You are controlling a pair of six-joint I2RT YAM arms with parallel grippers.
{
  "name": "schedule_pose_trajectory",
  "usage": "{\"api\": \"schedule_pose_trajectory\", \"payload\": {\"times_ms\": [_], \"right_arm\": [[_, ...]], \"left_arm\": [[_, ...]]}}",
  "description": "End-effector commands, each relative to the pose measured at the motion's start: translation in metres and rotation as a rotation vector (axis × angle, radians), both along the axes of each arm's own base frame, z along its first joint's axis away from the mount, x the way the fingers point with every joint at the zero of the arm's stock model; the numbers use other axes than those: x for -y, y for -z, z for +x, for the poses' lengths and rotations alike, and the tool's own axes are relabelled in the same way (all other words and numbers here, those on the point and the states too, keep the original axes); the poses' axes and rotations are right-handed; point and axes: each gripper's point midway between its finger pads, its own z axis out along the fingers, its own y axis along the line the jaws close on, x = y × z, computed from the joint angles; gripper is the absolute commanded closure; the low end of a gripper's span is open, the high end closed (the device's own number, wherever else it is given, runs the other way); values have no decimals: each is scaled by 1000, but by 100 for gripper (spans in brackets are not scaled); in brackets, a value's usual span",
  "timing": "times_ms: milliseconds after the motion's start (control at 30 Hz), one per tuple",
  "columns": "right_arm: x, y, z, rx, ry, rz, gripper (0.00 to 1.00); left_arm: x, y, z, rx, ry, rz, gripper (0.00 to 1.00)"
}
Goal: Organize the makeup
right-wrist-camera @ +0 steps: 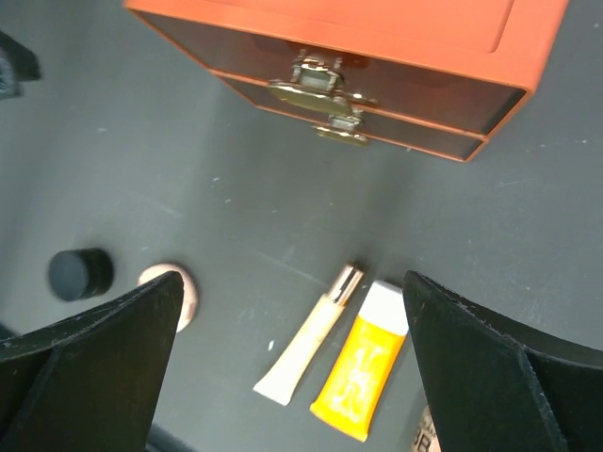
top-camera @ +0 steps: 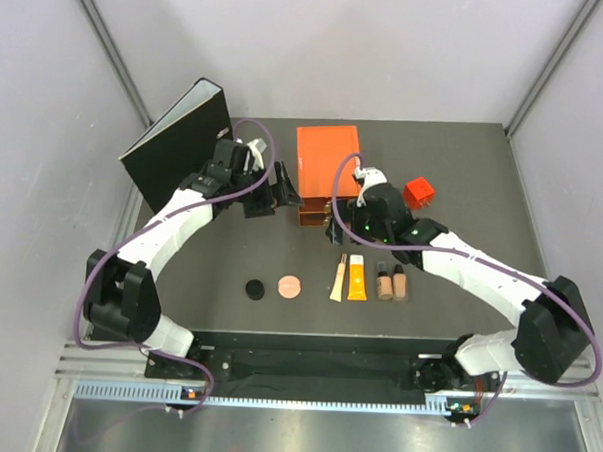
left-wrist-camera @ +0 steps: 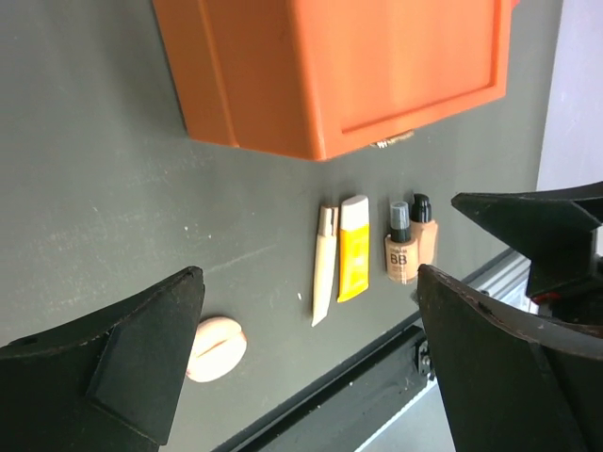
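The makeup lies in a row near the table's front: a black disc (top-camera: pixel 254 289), a pinkish-copper disc (top-camera: pixel 290 286), a slim beige tube (top-camera: pixel 337 280), an orange-yellow tube (top-camera: pixel 357 277) and two tan bottles (top-camera: pixel 383 281) with black caps. My left gripper (top-camera: pixel 280 193) is open and empty beside the orange box's left side. My right gripper (top-camera: pixel 340 214) is open and empty at the box's front. The left wrist view shows the copper disc (left-wrist-camera: pixel 217 348), both tubes (left-wrist-camera: pixel 324 264) and the bottles (left-wrist-camera: pixel 399 247). The right wrist view shows the black disc (right-wrist-camera: pixel 80 273), the beige tube (right-wrist-camera: pixel 311 344) and the yellow tube (right-wrist-camera: pixel 363 372).
A large orange box (top-camera: pixel 327 159) with brass latches (right-wrist-camera: pixel 325 89) stands shut at the back middle. A small red cube (top-camera: pixel 418 192) sits to its right. A black binder (top-camera: pixel 180 146) stands at the back left.
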Motion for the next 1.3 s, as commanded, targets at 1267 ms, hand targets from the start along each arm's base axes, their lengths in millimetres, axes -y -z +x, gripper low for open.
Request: {"api": "schedule_pose_trajectory", "payload": {"times_ms": [1267], "right_arm": [[-32,-24,77,321,288,-50,26]], "left_arm": [[38,1,86,47,-56,-138,9]]}}
